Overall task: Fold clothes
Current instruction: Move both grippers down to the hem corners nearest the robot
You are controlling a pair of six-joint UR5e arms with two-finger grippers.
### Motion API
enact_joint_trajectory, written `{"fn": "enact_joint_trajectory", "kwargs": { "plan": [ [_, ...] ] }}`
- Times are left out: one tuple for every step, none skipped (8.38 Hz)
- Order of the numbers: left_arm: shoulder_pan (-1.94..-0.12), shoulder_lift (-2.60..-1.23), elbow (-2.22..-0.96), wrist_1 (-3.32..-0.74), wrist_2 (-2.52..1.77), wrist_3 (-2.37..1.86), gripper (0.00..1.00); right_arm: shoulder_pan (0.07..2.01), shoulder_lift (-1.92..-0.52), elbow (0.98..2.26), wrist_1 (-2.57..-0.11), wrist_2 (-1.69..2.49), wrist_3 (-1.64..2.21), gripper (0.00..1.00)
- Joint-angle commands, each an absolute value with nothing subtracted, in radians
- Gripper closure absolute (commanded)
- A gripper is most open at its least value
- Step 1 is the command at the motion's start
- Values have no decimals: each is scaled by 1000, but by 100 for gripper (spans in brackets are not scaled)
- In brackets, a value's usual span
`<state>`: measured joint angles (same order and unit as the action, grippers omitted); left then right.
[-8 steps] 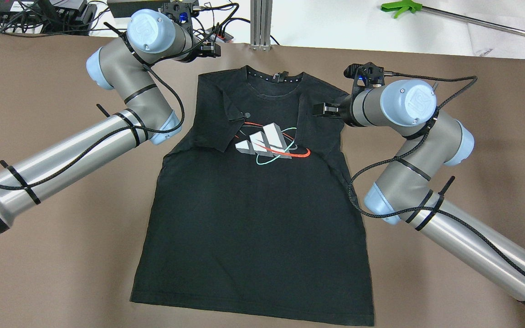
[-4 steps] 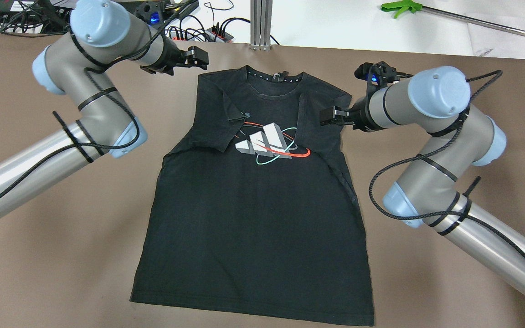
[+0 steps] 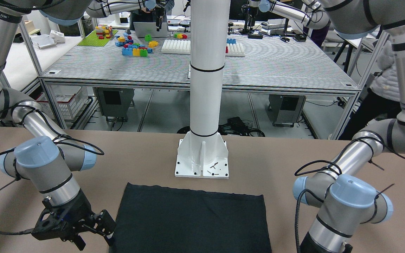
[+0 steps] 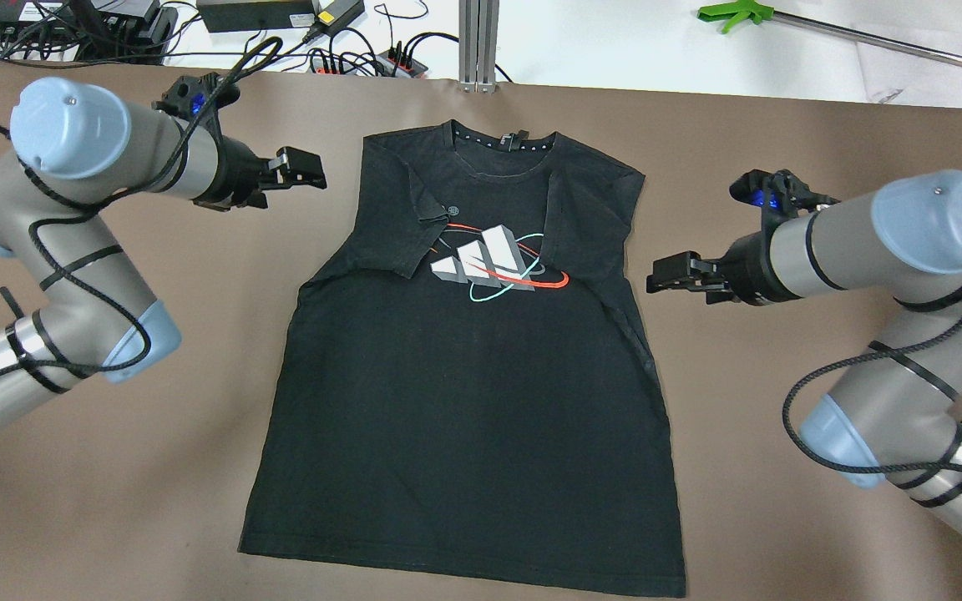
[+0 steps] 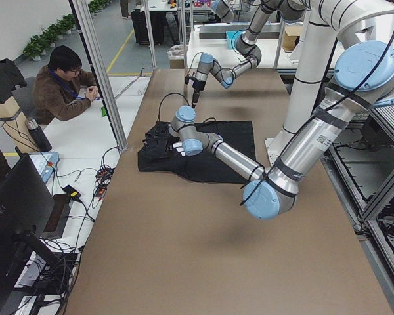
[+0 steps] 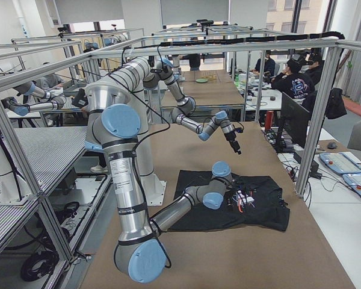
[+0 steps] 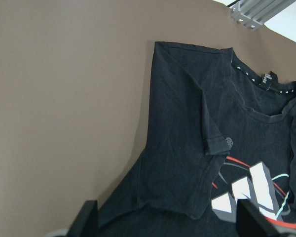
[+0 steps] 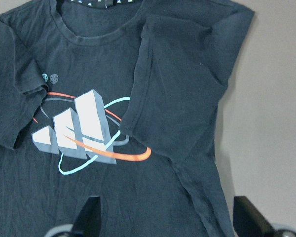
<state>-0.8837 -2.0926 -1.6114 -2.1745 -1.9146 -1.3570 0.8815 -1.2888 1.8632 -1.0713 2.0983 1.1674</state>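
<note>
The brown bench (image 4: 113, 501) carries a black printed fabric T-shirt (image 4: 464, 401); left end effector (image 4: 312, 171) and right end effector (image 4: 656, 278) both released, empty.

A white pole (image 3: 206, 70) stands on the brown table (image 4: 113, 501), a green tool (image 4: 731, 15) lying beyond its edge

table (image 4: 72, 501): brown | post (image 4: 478, 42): aluminium | floor (image 5: 115, 29): grey (yellow line)
</note>
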Motion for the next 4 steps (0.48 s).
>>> {"fn": "enact_joint_trajectory", "kwargs": {
  "plan": [
    [-729,-1939,-1783,-2186,-1774,-1518,0,864,-1443,1988,-1046,2129,1274,6],
    [-695,-1865,-1857,-2187,-1755,-1529,0,841,-1488,1997,-976,2158,1313,6],
    [-681,-1798,-1926,-2186,-1747,-1546,0,801,-1576,1993,-866,2157,1336,6],
    [-652,-1742,-1966,-2203,-1730,-1568,0,773,-1677,1976,-666,2164,1344,6]
  ]
}}
